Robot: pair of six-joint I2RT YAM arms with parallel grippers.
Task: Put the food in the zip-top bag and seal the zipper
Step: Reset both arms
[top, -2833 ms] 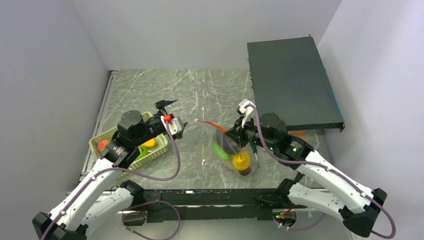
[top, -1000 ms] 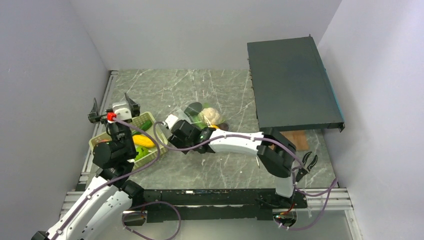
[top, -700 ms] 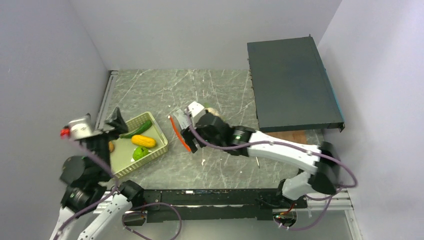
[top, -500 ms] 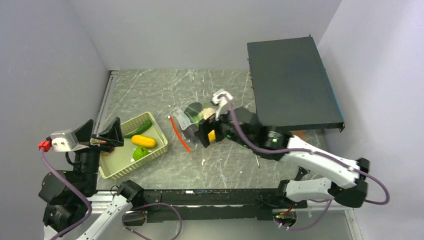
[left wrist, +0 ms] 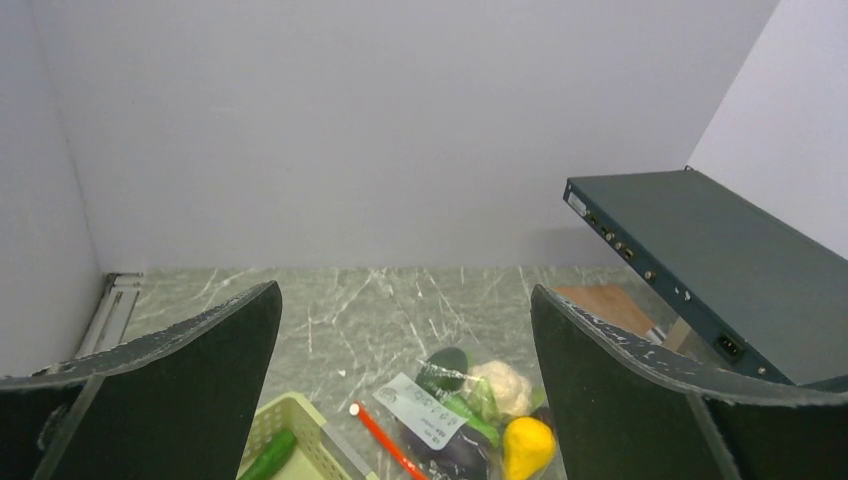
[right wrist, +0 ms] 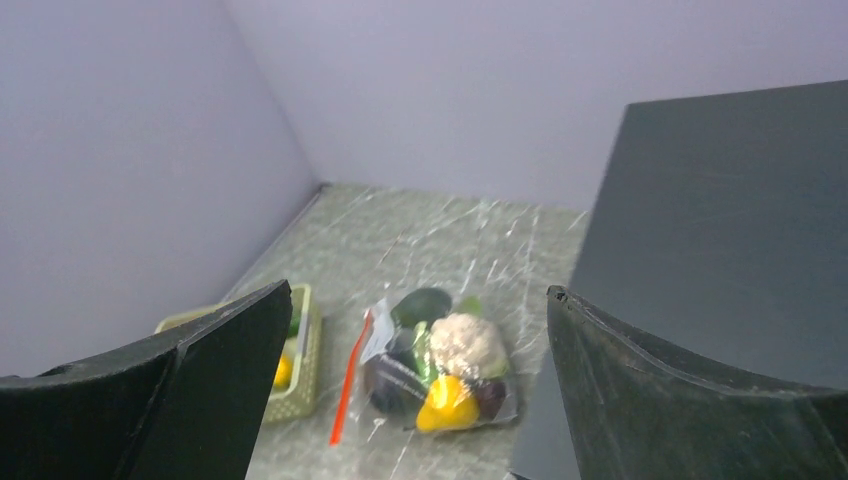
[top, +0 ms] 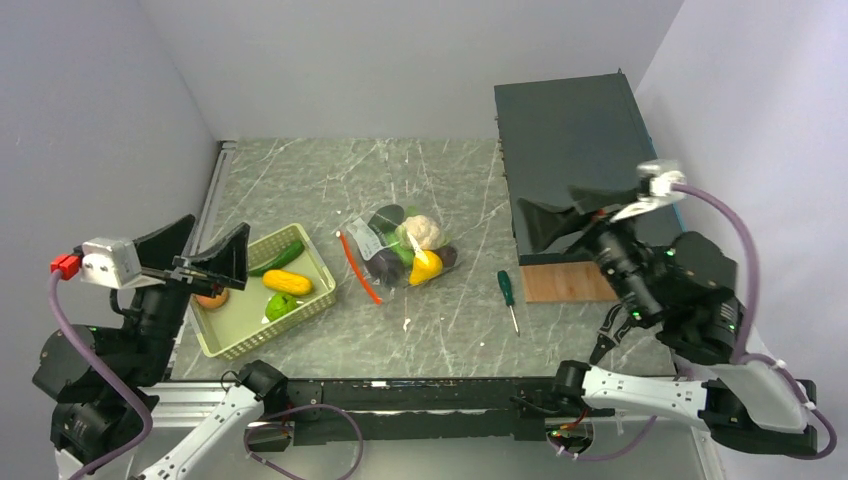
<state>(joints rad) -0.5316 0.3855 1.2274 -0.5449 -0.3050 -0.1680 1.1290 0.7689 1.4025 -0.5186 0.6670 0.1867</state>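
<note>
The zip-top bag [top: 405, 250] lies flat mid-table, holding food: a whitish cauliflower [top: 425, 230], a yellow piece [top: 425, 267], a dark purple piece [top: 385, 263] and a dark green one [top: 388, 215]. Its red-orange zipper [top: 358, 266] runs straight along the bag's left edge. My left gripper [top: 205, 250] hangs open, high over the basket's near side. Raised at the right, well clear of the bag, is my right gripper [top: 575, 212], also open. Both wrist views look down on the bag [left wrist: 470, 420] [right wrist: 435, 370] from afar, between empty fingers [left wrist: 150, 390] [right wrist: 680, 390].
A light green basket [top: 318, 300] left of the bag holds a cucumber [top: 270, 257], a yellow piece [top: 287, 282], a green one and an orange one. A green-handled screwdriver [top: 508, 297] lies right of the bag. A black box [top: 585, 160] rests on a wooden block [top: 560, 284] at back right.
The right gripper has let go at the bag's zipper, opened, and swung up and back to the right. The left arm has drawn back and risen. The bag now lies alone.
</note>
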